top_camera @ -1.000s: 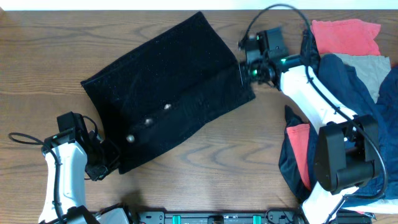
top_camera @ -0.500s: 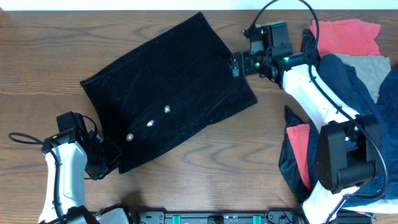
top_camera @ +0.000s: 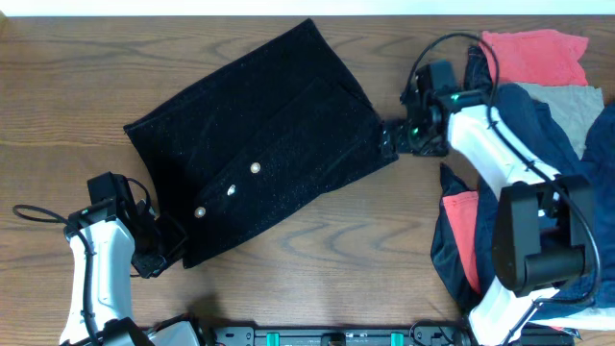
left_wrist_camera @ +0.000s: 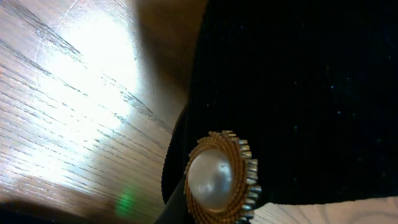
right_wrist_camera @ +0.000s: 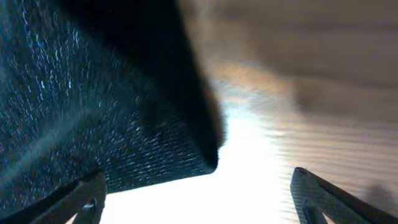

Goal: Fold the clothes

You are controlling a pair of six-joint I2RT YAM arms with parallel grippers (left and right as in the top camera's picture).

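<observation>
The clothes [top_camera: 264, 144], one black sparkly knit piece, lie spread flat across the middle of the wooden table [top_camera: 327, 279], with three pale buttons [top_camera: 231, 191] in a diagonal row. My left gripper [top_camera: 165, 248] is shut on the garment's lower-left corner. In the left wrist view black cloth [left_wrist_camera: 298, 93] fills the right part of the frame, with a pearl button [left_wrist_camera: 214, 177] close to the lens. My right gripper [top_camera: 387, 142] stands open just off the garment's right corner. Its fingertips [right_wrist_camera: 90, 199] straddle the cloth corner [right_wrist_camera: 155, 143] without touching it.
A pile of other laundry sits at the right edge: a coral-red cloth [top_camera: 533, 53], a grey piece [top_camera: 577, 101] and a dark navy garment [top_camera: 562, 135] under the right arm. The table's far edge runs along the top.
My right gripper has opened and let go of the garment's right edge, then moved down to its right corner. The crease there has flattened. The left arm has not moved.
</observation>
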